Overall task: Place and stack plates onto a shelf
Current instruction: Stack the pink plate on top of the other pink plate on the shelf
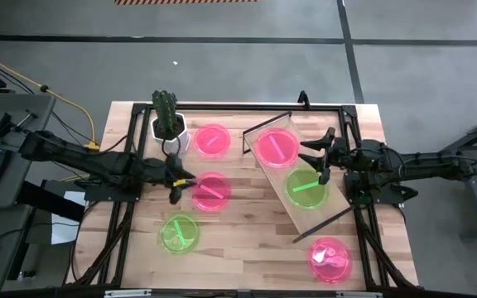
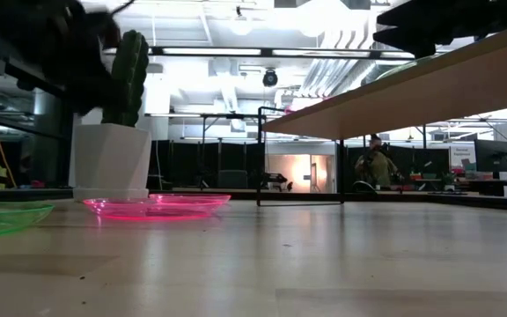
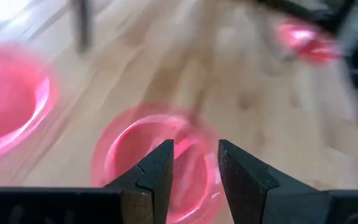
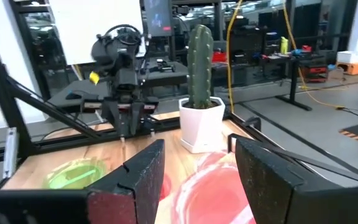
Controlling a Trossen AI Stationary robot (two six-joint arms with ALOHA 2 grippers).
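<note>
- Shelf (image 1: pixel 298 178) lay skewed on the right half of the worktop (image 1: pixel 247 248), raised on legs at both short ends; the low view showed the board held up off the surface.
- Two plates rested on the shelf: a pink plate (image 1: pixel 277 147) toward the far end and a green plate (image 1: pixel 305 188) just beside it toward the near end.
- Right gripper (image 1: pixel 323 156) hovered over the shelf between those two plates, jaws partly open and grasping nothing; in its wrist view the pink plate showed between its fingers (image 4: pixel 135 180).
- Left gripper (image 1: pixel 182 184) was at the left edge of a pink plate at mid-worktop (image 1: pixel 211 192), jaws parted with nothing between them; its wrist view showed that plate (image 3: pixel 160 162) directly below the fingertips.
- Other loose plates on the worktop: a pink one beside the cactus pot (image 1: pixel 213 140), a green one toward the near left (image 1: pixel 179 233), and a pink one at the near right corner (image 1: pixel 330 259).
- Cactus pot (image 1: pixel 170 124) stood upright near the far left edge.
</note>
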